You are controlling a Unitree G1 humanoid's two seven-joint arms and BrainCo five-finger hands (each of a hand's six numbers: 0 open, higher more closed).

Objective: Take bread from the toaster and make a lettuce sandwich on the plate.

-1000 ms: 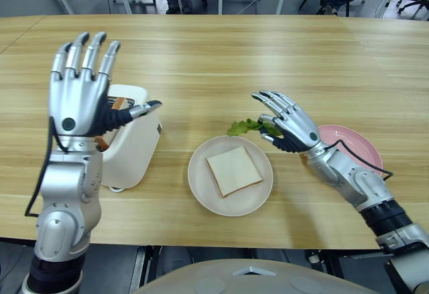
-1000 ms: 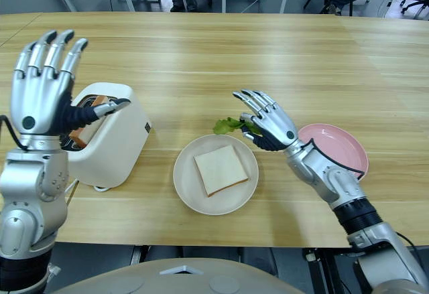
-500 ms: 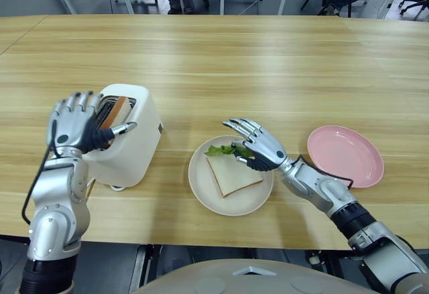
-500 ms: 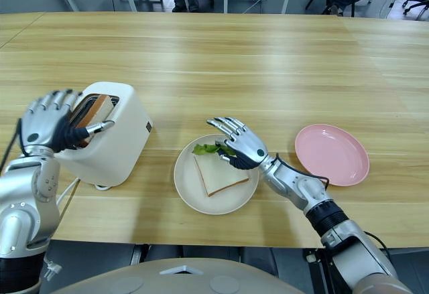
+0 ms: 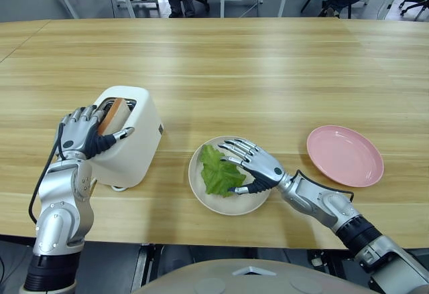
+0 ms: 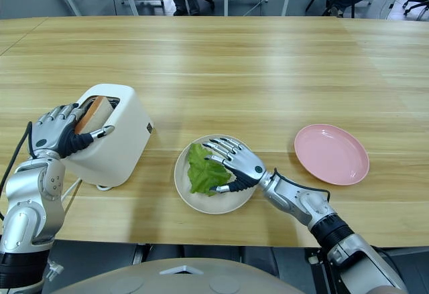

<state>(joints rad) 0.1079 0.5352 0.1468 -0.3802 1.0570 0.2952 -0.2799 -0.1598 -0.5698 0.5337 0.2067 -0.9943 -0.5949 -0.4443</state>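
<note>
nearest the robot sits the cream plate (image 5: 231, 208), with a lettuce leaf (image 5: 216, 171) lying flat across its middle. the leaf covers the centre, and a bread slice lies under it. the right hand (image 5: 260, 168) rests low over the leaf's right half, probably to lay it down and flatten it. its fingers (image 5: 234, 151) are fanned wide and nearly straight, tips touching the green, and its thumb sits at the leaf's near edge. it presses more than it grips, and nothing is closed in it.

a little further back on the left, the left hand (image 5: 82, 133) is at the top of the white toaster (image 5: 139, 143), where a bread slice (image 5: 112, 113) stands up out of the slot. that placing suits pulling the slice out for the top of the sandwich. its fingers are almost fully open at the slice's left face, and its thumb reaches across the toaster top on the other side. i judge this the start of a pinch on the bread.

the pink plate (image 5: 345, 157) lies bare, well apart to the right. the wooden table (image 5: 234, 59) runs on beyond.
</note>
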